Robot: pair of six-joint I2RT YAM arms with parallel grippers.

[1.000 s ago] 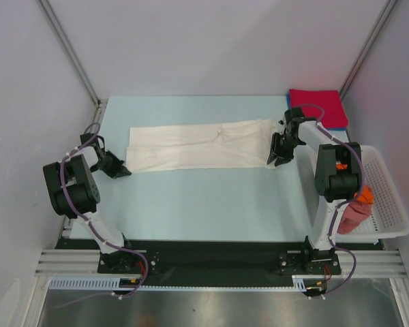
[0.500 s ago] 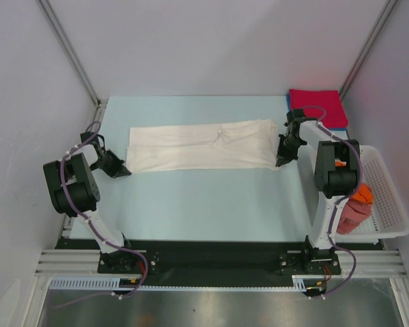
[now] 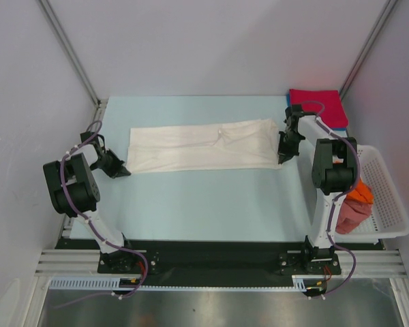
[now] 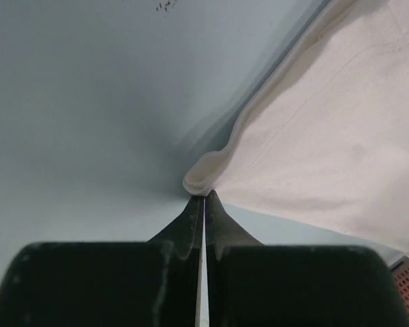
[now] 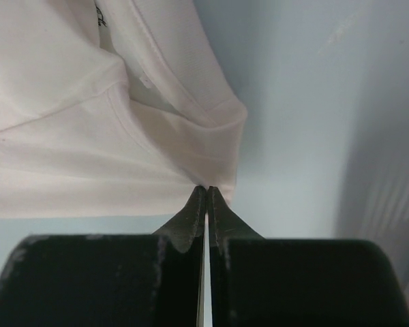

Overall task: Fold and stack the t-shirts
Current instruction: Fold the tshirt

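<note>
Cloth is the whole business on the pale blue table (image 3: 204,204): a white cloth t-shirt (image 3: 201,146) lies flat mid-table, folded into 1 long narrow band. Its long axis runs left to right, parallel to the table's far edge, with the short ends facing the 2 arms. The right wrist view shows a stitched band and a small dark print near the right end; whether that is the collar I cannot tell.

The left gripper (image 3: 123,170) sits low at the near-left corner, jaws pressed together on the rolled edge of the shirt. The right gripper (image 3: 283,158) sits at the near-right corner, jaws likewise closed, with the fabric corner nipped at their tips.

At the far-right corner a folded red tee (image 3: 315,105) lies on a blue tee (image 3: 339,124), which shows only along its left and near edges. Just beside the right arm, a white plastic lattice basket (image 3: 388,197) holds an orange cloth (image 3: 360,194) and a pinkish-red cloth (image 3: 351,214), bunched at its near-left side.
</note>
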